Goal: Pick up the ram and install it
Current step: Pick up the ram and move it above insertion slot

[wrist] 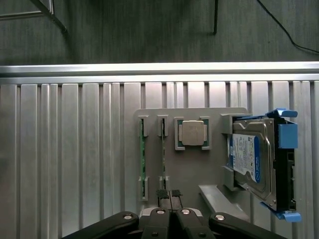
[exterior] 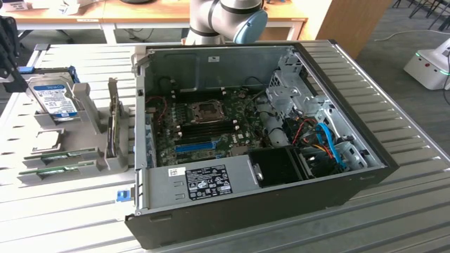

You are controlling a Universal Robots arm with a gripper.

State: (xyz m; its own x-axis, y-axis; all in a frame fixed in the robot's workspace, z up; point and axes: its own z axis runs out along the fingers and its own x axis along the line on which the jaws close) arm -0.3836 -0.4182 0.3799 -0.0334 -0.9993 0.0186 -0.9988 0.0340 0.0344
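While my gripper (wrist: 169, 195) hangs over the grey holder (wrist: 192, 169), its two fingers are pressed together with nothing between them. The black fingertips (wrist: 162, 193) line up with one end of the ram (wrist: 164, 154), a thin green stick standing on edge in its slot. Whether they touch it I cannot tell. A second stick (wrist: 142, 154) stands in the next slot, parallel and a little apart, on the side away from the processor chip (wrist: 193, 133). That square silver chip lies flat in its own pocket on the ram's other side. Beyond the chip, a hard drive (wrist: 249, 159) with a blue label stands on edge in a blue bracket (wrist: 287, 135) at the end of the holder. The holder sits on the slatted metal table (wrist: 65, 149), close to one edge. Beside it, toward the table's middle, an open computer case (exterior: 338, 68) lies on its side with the motherboard (exterior: 211, 126) facing up. My arm (exterior: 225, 18) rises behind the case at the table's far edge.
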